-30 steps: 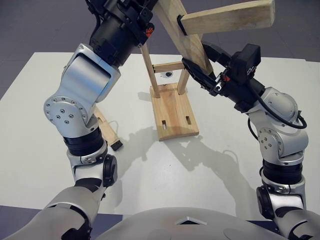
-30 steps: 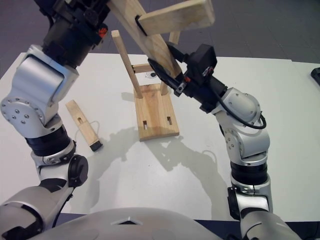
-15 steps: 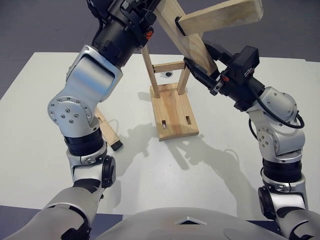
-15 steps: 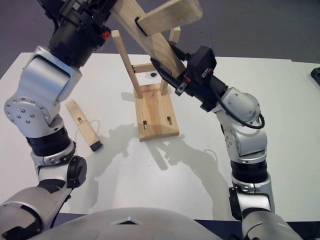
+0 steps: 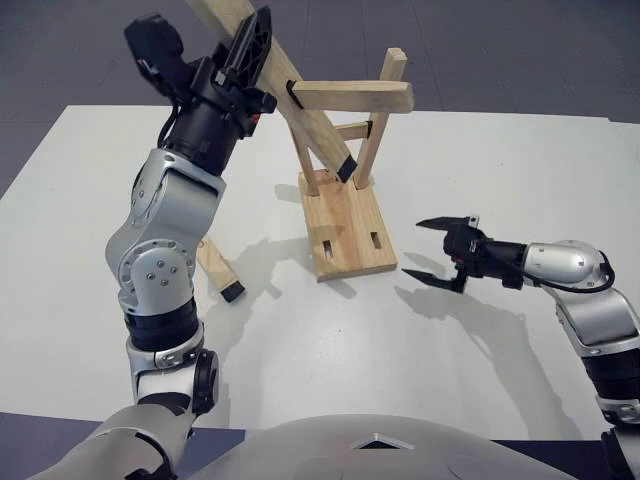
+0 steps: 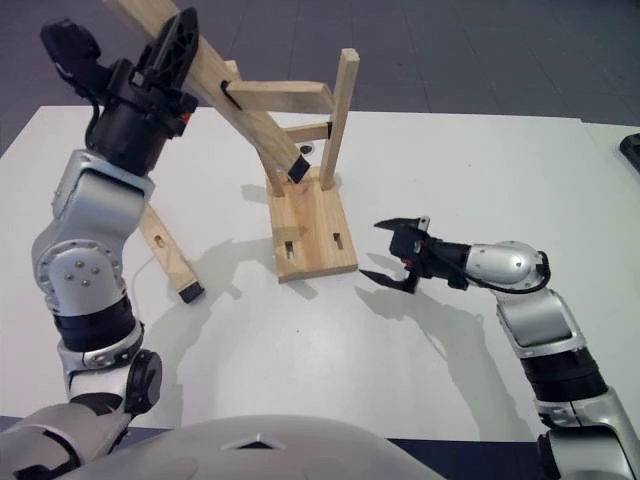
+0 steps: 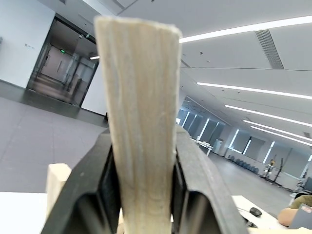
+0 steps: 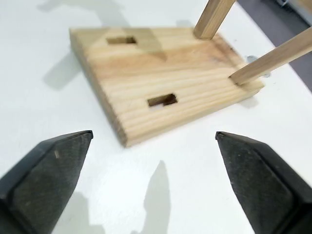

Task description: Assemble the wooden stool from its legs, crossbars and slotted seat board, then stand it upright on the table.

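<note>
One leg (image 5: 316, 133), clamped in left gripper (image 5: 250, 52), slanted from upper left down toward centre board (image 5: 350, 215); right gripper (image 5: 414, 249), jaws spread, sat just right of it.

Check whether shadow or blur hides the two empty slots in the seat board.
Left eye view: a shadow lies over the seat board around its left slot, yet both slots read. Right wrist view: both slots slightly blurred but visible, one beside a shadow; the right gripper looks soft up close. Left wrist view: the held leg crowds the lens.
</note>
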{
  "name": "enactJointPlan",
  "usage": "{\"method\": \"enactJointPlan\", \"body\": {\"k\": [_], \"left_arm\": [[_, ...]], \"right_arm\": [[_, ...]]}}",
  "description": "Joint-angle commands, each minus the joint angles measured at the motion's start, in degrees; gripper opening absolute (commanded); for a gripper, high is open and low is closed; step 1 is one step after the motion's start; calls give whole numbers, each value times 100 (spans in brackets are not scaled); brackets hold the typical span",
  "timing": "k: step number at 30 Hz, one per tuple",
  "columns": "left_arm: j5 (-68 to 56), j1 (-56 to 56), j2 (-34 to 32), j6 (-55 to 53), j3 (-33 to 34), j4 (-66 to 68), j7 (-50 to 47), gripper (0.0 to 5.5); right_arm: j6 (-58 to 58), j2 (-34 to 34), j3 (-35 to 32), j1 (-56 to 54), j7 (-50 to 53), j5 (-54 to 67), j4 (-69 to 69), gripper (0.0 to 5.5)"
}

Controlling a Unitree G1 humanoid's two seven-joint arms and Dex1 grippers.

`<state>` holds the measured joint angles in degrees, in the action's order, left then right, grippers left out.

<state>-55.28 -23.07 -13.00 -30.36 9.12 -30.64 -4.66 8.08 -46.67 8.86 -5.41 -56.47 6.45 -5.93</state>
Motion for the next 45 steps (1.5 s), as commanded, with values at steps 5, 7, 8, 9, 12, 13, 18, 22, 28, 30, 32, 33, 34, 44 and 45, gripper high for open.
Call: {"method": "enactJointPlan", "body": {"k": [5,7,8,9,12,13,18,22,28,30,32,33,34,44,45], "left_arm": [[-240,897,307,-249,85,-887,-997,105],[-194,945,383,-244,84,-953,-1223,105],[-144,952,400,-247,74,-962,-1297,105],[-112,959,413,-247,62,-962,-1356,105],[19,1008,396,-267,25,-898,-1464,105],[118,1025,370,-282,-6,-868,-1476,105],[637,1111,354,-308,-233,-726,-1451,105],[1118,1202,295,-285,-410,-630,-1280,105],[1545,1209,331,-290,-532,-510,-1043,105],[1701,1215,314,-296,-577,-482,-967,105],[1780,1155,328,-321,-585,-483,-913,105],[1796,1103,333,-335,-568,-494,-896,105],[1808,1056,347,-348,-548,-507,-880,105],[1994,736,382,-431,-503,-402,-663,105],[2023,755,374,-455,-519,-401,-642,105]], "right_arm": [[572,451,188,241,-135,323,452,540],[952,599,222,262,-164,597,206,540],[1210,681,242,257,-155,750,52,540],[1480,744,254,255,-150,901,-106,540],[2202,975,256,187,-6,1265,-466,540],[2347,1110,247,130,114,1326,-510,540],[2696,1766,263,-196,850,1277,-368,540],[2709,2192,261,-385,1408,1135,-124,540],[2548,2698,259,-529,2082,871,248,540],[2471,2745,346,-503,2098,814,252,540],[2523,2637,371,-432,2016,808,108,540],[2539,2517,393,-383,1919,803,4,540],[2532,2404,399,-320,1828,808,-98,540],[2370,2220,827,-240,1809,339,-13,540],[2368,2332,804,-314,1992,263,113,540]]}}
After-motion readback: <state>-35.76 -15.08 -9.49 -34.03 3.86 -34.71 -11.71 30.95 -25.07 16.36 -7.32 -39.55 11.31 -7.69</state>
